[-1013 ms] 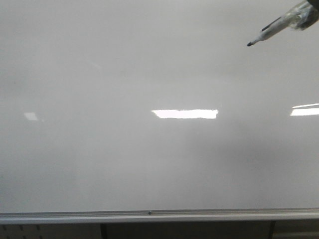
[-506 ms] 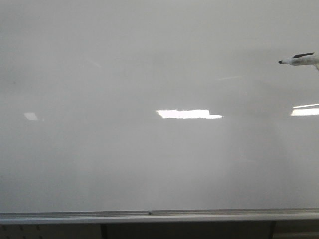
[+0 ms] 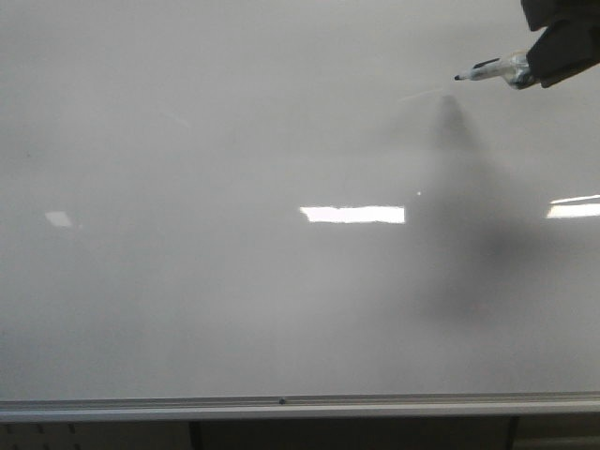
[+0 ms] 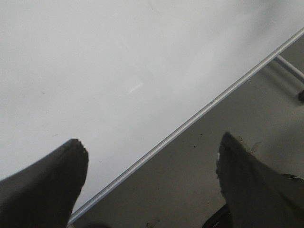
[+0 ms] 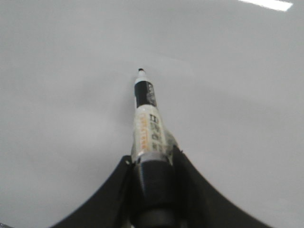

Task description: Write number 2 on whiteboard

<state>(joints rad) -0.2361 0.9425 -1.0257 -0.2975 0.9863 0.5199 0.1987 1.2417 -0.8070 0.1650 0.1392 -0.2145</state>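
Note:
The whiteboard is a large glossy pale grey sheet that fills the front view, with a silver rail along its near edge. No number 2 shows on it. At the top right my right gripper is shut on a white-barrelled marker whose black tip points left. In the right wrist view the gripper clamps the marker by its dark rear end, tip close to the board; contact cannot be told. My left gripper hangs open and empty over the board's rail.
A dark shadow of the arm lies on the board below the marker. Bright rectangular light reflections sit mid-board and at the right edge. Beyond the rail, grey floor and a thin metal leg show.
The marker swung out toward the right edge, then came back left and up. The right gripper's body is now in the front view and its shadow has appeared on the board.

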